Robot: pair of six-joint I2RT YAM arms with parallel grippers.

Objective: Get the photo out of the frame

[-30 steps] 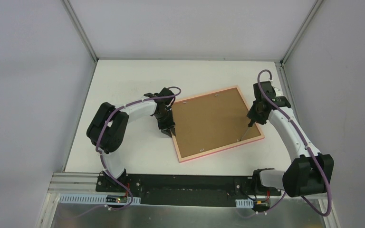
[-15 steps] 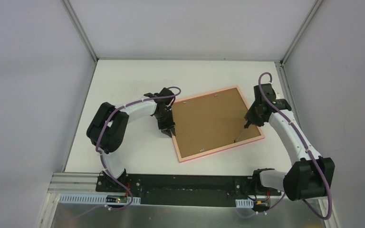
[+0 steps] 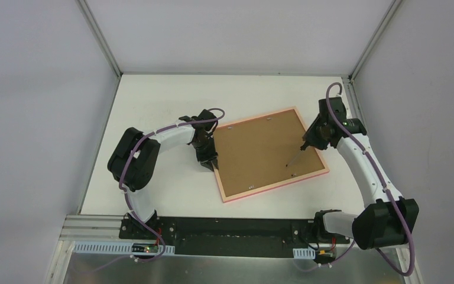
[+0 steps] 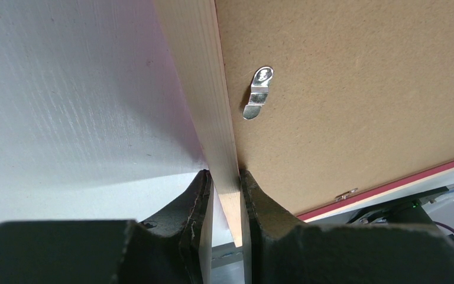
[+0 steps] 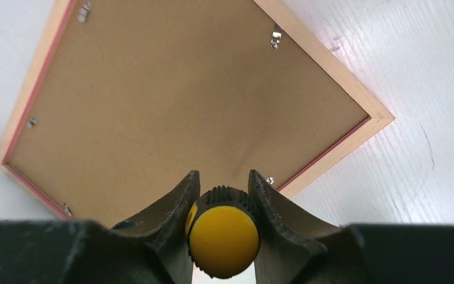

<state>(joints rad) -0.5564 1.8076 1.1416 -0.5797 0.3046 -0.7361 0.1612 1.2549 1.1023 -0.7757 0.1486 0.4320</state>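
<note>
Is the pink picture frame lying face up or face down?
Face down. The frame lies flat with its brown backing board and small metal clips facing up.

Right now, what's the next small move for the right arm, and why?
Probably lower the screwdriver tip onto the nearest clip and swivel it aside. Right tool grips the screwdriver, clips seem to pin the backing board in the frame, left tool clamps its edge.
</note>
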